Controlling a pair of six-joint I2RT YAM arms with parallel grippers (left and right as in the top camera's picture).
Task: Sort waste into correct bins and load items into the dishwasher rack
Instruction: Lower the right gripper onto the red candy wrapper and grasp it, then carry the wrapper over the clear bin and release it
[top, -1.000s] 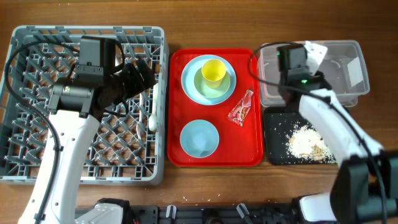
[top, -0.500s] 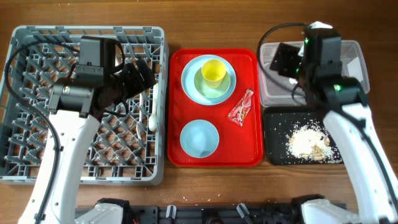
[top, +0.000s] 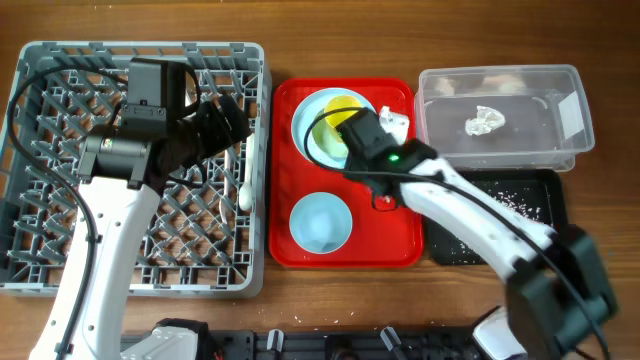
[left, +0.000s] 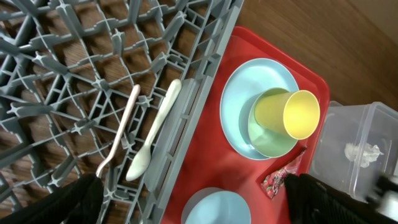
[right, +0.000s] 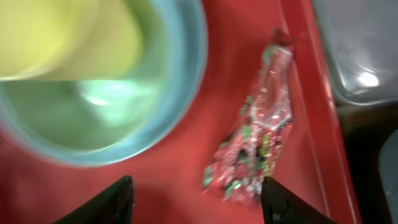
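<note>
left arm (top: 100, 230) bent at elbow, left gripper (left: 193, 186) fingers spread wide, empty. right arm (top: 470, 215) stretched diagonally to its left, right gripper (right: 198, 183) aimed down, fingers apart, nothing held.

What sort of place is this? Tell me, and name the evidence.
Probably a tabletop dish-clearing station: a grey dishwasher rack, a red tray with a yellow cup, and a clear tub holding a tissue.
</note>
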